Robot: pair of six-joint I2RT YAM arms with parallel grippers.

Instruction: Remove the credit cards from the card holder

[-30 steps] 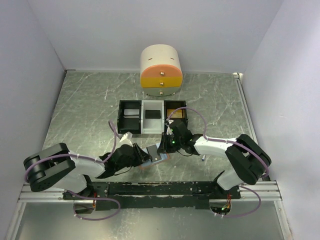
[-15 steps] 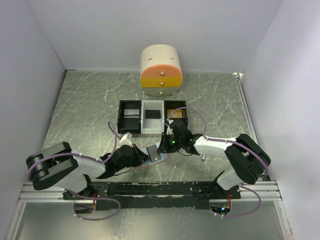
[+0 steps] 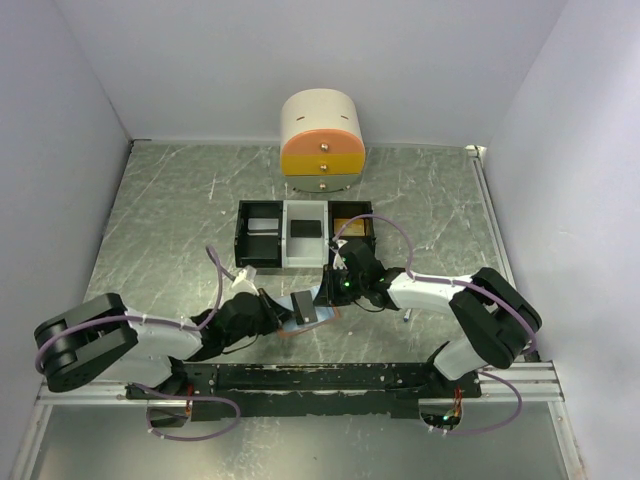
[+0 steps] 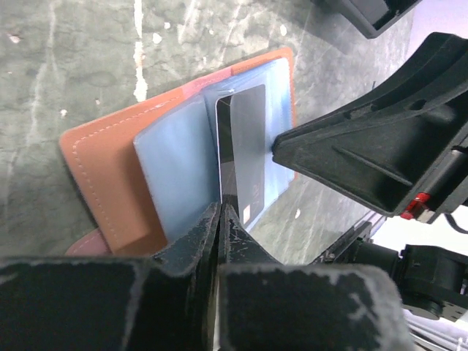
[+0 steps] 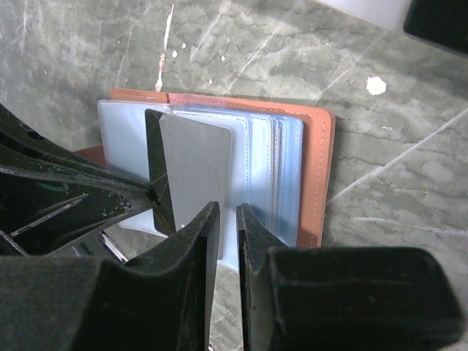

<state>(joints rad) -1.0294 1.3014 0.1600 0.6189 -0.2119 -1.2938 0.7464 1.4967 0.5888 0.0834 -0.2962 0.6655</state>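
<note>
The card holder (image 4: 99,183) lies open and flat on the table (image 3: 160,220), tan leather underneath and its light blue lining sleeves facing up. It sits between the two grippers, close to the arm bases.

A dark grey card (image 4: 248,146) stands up out of the sleeves near the holder's fold, tilted and partly drawn out. Its lower part is still inside a pocket.

The left gripper (image 4: 220,212) reaches in from the holder's left side. Its fingers are pressed together on the near edge of that card (the left wrist view shows the thin edge running straight into the seam between them).

The right gripper (image 5: 228,219) comes at the holder from the opposite side, low over the blue sleeves, just beside the raised card. Its fingers are almost together, with only a narrow slit left. Blue lining shows through the slit, but I cannot tell whether a sleeve is pinched there or the tips merely rest on it.

Beyond the holder, farther from the arms, stands a row of black and white compartment trays (image 3: 283,235). Farther out again, against the back wall, is a round cream-and-orange drawer unit (image 3: 322,143).
</note>
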